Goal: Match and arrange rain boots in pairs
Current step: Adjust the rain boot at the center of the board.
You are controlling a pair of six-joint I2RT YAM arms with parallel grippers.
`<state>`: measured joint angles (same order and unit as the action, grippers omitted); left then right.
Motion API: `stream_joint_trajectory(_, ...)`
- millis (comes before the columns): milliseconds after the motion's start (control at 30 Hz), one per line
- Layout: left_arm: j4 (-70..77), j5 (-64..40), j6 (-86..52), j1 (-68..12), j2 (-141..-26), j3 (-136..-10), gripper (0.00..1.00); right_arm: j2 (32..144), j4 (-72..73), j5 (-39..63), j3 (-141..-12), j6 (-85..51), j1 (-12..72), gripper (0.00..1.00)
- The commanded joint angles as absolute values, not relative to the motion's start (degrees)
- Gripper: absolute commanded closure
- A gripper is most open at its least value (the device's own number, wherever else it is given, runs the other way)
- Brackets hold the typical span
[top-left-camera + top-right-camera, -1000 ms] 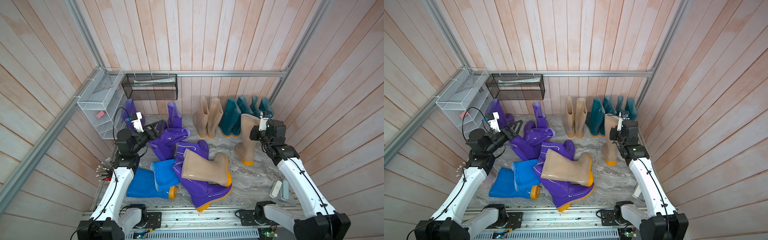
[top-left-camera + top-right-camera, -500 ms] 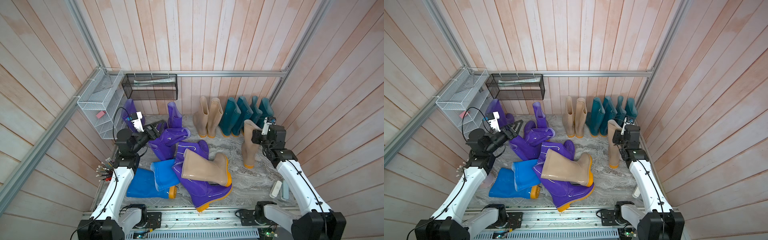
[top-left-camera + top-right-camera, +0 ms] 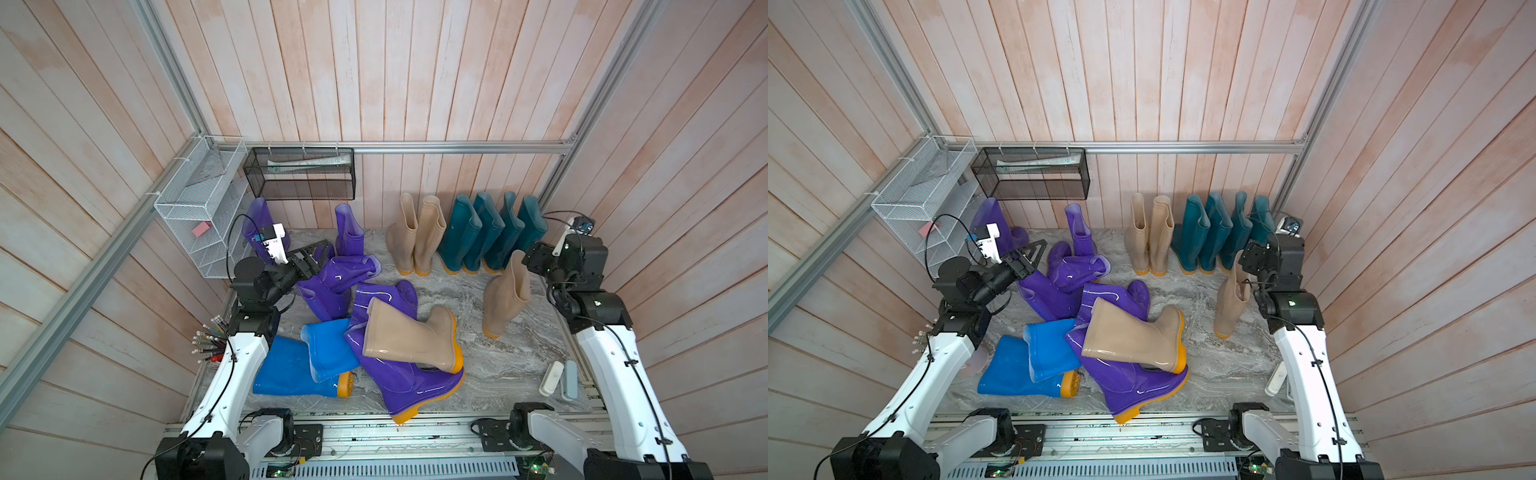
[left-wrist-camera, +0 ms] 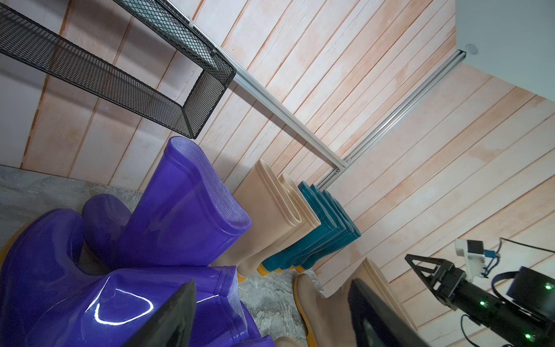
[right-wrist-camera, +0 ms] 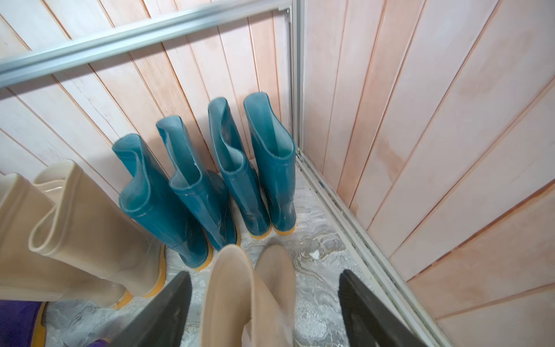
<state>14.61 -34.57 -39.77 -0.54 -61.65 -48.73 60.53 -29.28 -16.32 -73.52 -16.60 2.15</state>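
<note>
A single beige rain boot (image 3: pixel 505 299) stands on its sole at the right of the floor. My right gripper (image 3: pixel 536 259) is at its shaft top. In the right wrist view my right gripper (image 5: pixel 264 275) is open, with the beige shaft (image 5: pixel 234 300) loose between the spread fingers. A beige pair (image 3: pixel 415 232) and several dark teal boots (image 3: pixel 490 232) stand along the back wall. Purple boots (image 3: pixel 332 278), blue boots (image 3: pixel 307 365) and a lying beige boot (image 3: pixel 407 336) are heaped at centre left. My left gripper (image 3: pixel 311 257) hangs open over the purple boots (image 4: pixel 105 300).
A white wire shelf (image 3: pixel 199 208) is on the left wall. A black mesh basket (image 3: pixel 301 172) hangs on the back rail. Two small white and grey items (image 3: pixel 559 376) lie by the right arm's base. A bundle of pens (image 3: pixel 208 340) sticks out beside the left arm.
My right gripper has opened and let go of the beige boot, which now stands on its own, and has drawn back slightly to the right. The left arm has not moved.
</note>
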Motion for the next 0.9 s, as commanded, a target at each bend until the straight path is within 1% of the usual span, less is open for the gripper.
stream_joint_trajectory(0, 15.64, -35.51, -39.91, -0.70, -61.25, -47.81, 0.18, 63.28, -35.80, -14.41, -77.13, -15.56, 2.28, 0.15)
stream_joint_trajectory(67, 15.57, -35.51, -39.99, -0.70, -61.13, -47.83, 0.18, 65.76, -38.24, -13.49, -78.76, -14.23, 2.28, 0.15)
stream_joint_trajectory(100, 15.56, -35.64, -40.12, -0.70, -61.07, -47.81, 0.18, 66.89, -38.95, -12.85, -78.92, -13.69, 2.33, 0.06)
stream_joint_trajectory(133, 15.67, -35.76, -40.31, -0.71, -60.94, -47.89, 0.18, 67.54, -39.25, -12.75, -78.78, -13.32, 2.33, 0.02)
stream_joint_trajectory(333, 16.17, -36.38, -40.91, -0.79, -60.30, -47.82, 0.18, 69.45, -40.61, -6.29, -75.15, -13.45, 2.28, 0.02)
stream_joint_trajectory(467, 16.12, -36.73, -40.94, -0.79, -60.05, -47.86, 0.18, 71.37, -40.98, -6.72, -71.75, -14.12, 2.26, 0.02)
stream_joint_trajectory(500, 16.09, -36.67, -40.87, -0.81, -59.95, -47.90, 0.18, 71.33, -40.96, -7.39, -70.93, -14.76, 2.22, 0.07)
stream_joint_trajectory(567, 16.09, -36.50, -40.68, -0.79, -59.79, -47.90, 0.18, 70.56, -40.36, -7.48, -69.77, -15.12, 2.21, 0.28)
stream_joint_trajectory(633, 16.08, -36.62, -40.82, -0.78, -59.81, -47.90, 0.18, 69.65, -40.25, -8.81, -69.69, -15.10, 2.11, 0.69)
stream_joint_trajectory(667, 16.08, -36.74, -40.87, -0.77, -59.84, -47.90, 0.18, 69.36, -40.40, -10.12, -69.82, -14.81, 1.88, 0.85)
stream_joint_trajectory(700, 16.34, -36.78, -41.04, -0.77, -59.85, -47.82, 0.18, 69.33, -40.62, -11.10, -70.25, -13.99, 1.52, 0.98)
stream_joint_trajectory(733, 16.50, -36.83, -41.21, -0.79, -59.85, -47.74, 0.18, 69.43, -40.76, -11.91, -70.68, -13.08, 1.24, 1.00)
stream_joint_trajectory(867, 17.02, -36.91, -41.57, -0.79, -60.64, -47.55, 0.18, 73.04, -42.25, -12.55, -74.83, -6.99, 0.03, 1.00)
